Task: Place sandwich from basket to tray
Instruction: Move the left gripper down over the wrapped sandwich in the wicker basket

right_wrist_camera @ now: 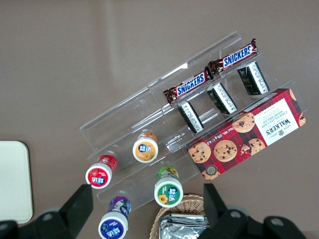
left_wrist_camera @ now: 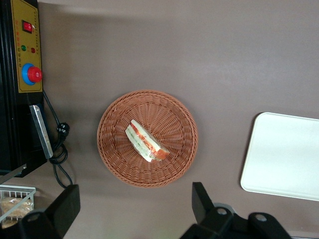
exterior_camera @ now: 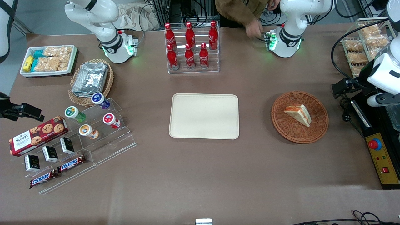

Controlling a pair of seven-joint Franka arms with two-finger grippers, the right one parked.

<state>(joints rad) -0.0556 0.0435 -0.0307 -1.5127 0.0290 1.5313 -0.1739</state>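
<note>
Front view: the sandwich [exterior_camera: 298, 114] lies in the round basket [exterior_camera: 289, 131] toward the working arm's end of the table, and the tray [exterior_camera: 204, 116] sits bare at the middle, with open brown tabletop between their edges. Left wrist view: the gripper [left_wrist_camera: 134, 211] hangs above the table just outside the basket [left_wrist_camera: 117, 149] rim, jaws spread wide and holding nothing, the sandwich [left_wrist_camera: 145, 141] at the basket's middle and one rounded tray [left_wrist_camera: 284, 157] edge showing well apart. Right wrist view: a tray [right_wrist_camera: 14, 181] corner shows beside the clear snack rack.

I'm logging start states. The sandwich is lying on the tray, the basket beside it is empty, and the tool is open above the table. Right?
Not quite. The front view shows the sandwich lying in the basket, and the tray beside it bare. The tool is open above the table, as you said.
</note>
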